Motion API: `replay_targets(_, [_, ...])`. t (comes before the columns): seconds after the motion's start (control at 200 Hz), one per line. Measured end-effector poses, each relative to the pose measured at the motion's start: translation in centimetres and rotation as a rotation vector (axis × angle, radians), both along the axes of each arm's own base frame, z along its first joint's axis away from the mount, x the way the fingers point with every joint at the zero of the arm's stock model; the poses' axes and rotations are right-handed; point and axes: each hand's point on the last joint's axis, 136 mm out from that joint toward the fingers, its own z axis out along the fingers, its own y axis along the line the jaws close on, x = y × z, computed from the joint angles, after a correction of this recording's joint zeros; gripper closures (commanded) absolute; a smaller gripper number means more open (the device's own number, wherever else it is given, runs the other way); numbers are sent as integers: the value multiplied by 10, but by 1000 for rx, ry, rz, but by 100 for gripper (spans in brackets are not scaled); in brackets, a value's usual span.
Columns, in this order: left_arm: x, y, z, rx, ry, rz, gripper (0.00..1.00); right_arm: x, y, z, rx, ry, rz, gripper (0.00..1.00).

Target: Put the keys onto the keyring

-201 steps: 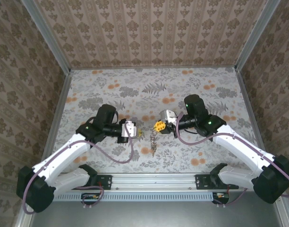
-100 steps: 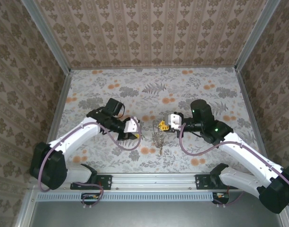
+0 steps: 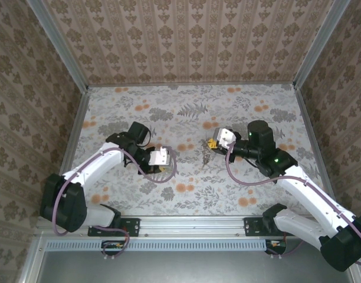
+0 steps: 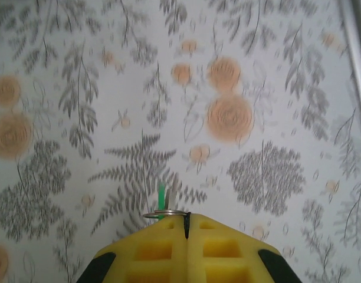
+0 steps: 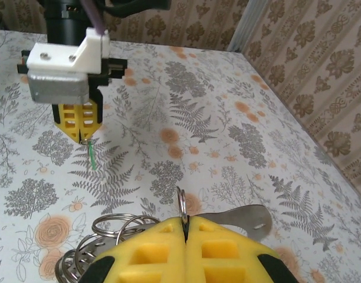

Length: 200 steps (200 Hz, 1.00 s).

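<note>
Yellow jaws shut, green key [image 4: 161, 199], keyring [image 5: 181, 203]

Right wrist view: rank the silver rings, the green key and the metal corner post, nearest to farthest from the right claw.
1. silver rings, against the right claw, lower left.
2. green key, hanging mid-left.
3. metal corner post, far back, upper right.

Bright, diffuse light; shadows faint. Left wrist: white floral-patterned tabletop [image 4: 257, 88] smeared, soft. Right wrist: sharp; yellow ribbed finger pads [image 5: 219, 236] at 6 o'clock soft.
</note>
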Motion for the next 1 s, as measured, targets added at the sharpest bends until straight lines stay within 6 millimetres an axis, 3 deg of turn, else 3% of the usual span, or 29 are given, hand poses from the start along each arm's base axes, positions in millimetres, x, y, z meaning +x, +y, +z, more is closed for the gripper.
replay_targets(0.135, [-7,11,-24,128,-40,-28,100,0,0,1,10,10,-6,100])
replay_targets(0.335, [-27,7,-57,253,-142,-127,100,0,0,1,13,14,-8,100])
replay_targets(0.62, [-16,-11,-67,293,-317,-153,100,0,0,1,14,16,-9,100])
replay_targets(0.88, [-14,-22,-78,305,-344,-160,75,0,0,1,15,15,-9,100])
replay_targets(1.0, [-13,-25,-77,296,-348,-153,73,0,0,1,15,15,-10,100])
